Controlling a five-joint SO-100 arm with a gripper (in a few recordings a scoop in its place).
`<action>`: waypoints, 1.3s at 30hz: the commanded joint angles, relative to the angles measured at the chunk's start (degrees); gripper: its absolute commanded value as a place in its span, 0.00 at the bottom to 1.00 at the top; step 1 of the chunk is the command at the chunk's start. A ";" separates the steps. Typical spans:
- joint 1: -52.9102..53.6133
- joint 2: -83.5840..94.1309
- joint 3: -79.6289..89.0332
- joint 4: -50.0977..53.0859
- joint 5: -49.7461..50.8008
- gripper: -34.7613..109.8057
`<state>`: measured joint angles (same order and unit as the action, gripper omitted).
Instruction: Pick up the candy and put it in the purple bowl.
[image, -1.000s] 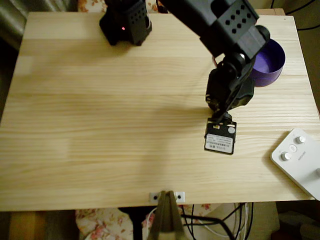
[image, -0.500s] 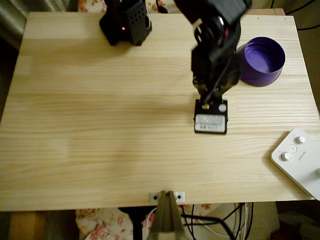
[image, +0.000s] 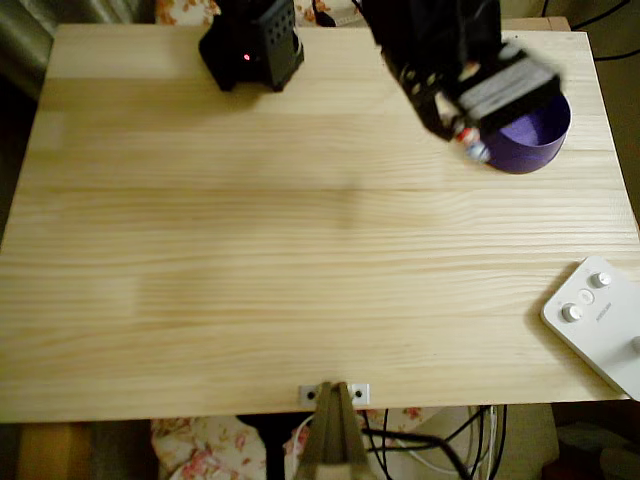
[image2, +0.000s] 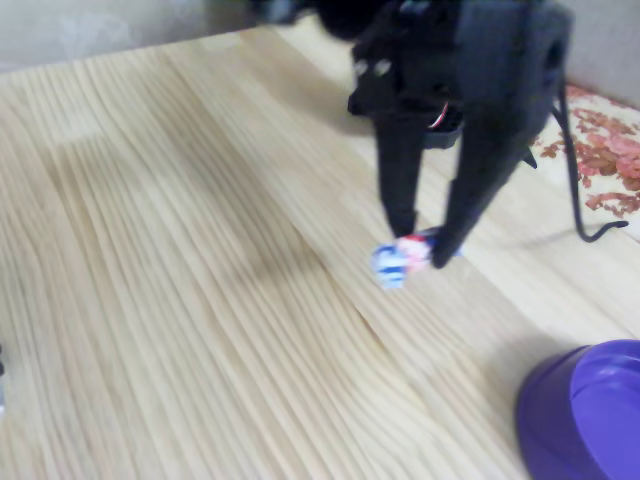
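Note:
My black gripper (image2: 424, 245) hangs fingers-down above the wooden table, shut on the candy (image2: 402, 258), a small white sweet with pink and dark marks, blurred by motion. The candy is off the tabletop. In the overhead view the gripper (image: 468, 138) sits at the left rim of the purple bowl (image: 535, 125), and the candy (image: 477, 150) shows just outside that rim. The fixed view has the purple bowl (image2: 590, 420) at the lower right, some way from the candy. The arm covers part of the bowl's left side in the overhead view.
A white device with round knobs (image: 597, 322) lies at the table's right front corner. The arm's black base (image: 250, 45) stands at the back edge. A metal bracket (image: 335, 393) is fixed to the front edge. A dark cable (image2: 585, 190) runs along the far side.
The arm has swung from the table's middle right back toward the purple bowl, its wrist turning. The gripper now sits by the bowl's left rim with the candy in it.

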<state>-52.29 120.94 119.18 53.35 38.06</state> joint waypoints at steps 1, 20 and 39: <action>-3.96 6.06 -0.18 -2.02 -3.78 0.24; -16.35 -5.45 -5.54 -14.77 -23.64 0.24; -20.39 -19.69 -16.35 -24.08 -26.19 0.26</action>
<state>-71.19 100.81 109.16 30.67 10.72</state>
